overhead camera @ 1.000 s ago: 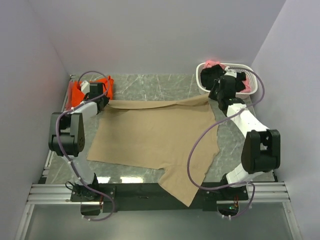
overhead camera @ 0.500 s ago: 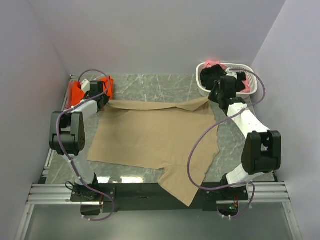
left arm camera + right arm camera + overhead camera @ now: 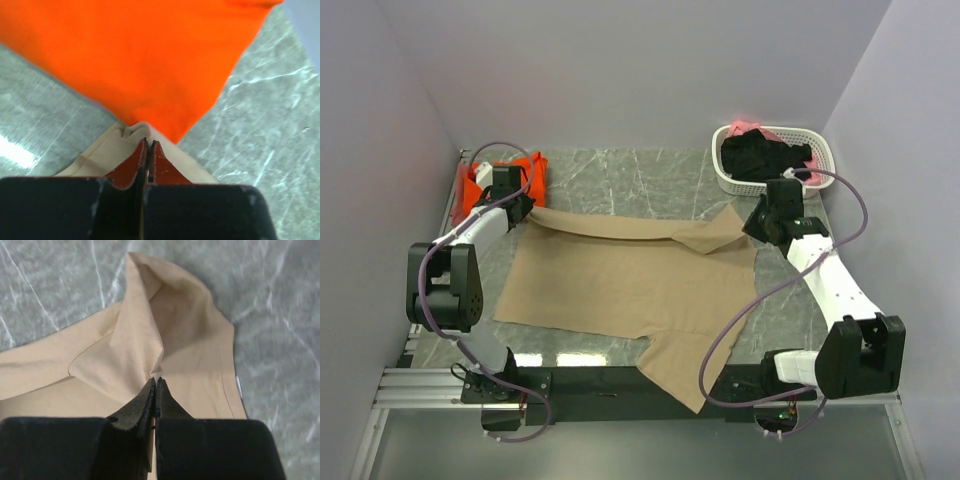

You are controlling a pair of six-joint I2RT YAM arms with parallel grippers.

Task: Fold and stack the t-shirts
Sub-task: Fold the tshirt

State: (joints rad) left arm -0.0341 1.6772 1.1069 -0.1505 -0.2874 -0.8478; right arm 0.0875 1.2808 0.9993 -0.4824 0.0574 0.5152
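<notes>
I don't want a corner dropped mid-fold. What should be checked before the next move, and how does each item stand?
1. Left jaws pinching the tan t-shirt at its far corner: ok, cloth sits between them.
2. Right jaws pinching the other far corner: ok.
3. Far edge drawn over evenly: not ok, the right side looks folded further than the left.
4. Orange t-shirt free of the left grip: cannot tell, its corner lies right at the pinched cloth.
5. Shirt wholly on the table: not ok, its near part lies over the black rail.
6. Basket apart from the right jaws: ok.
</notes>
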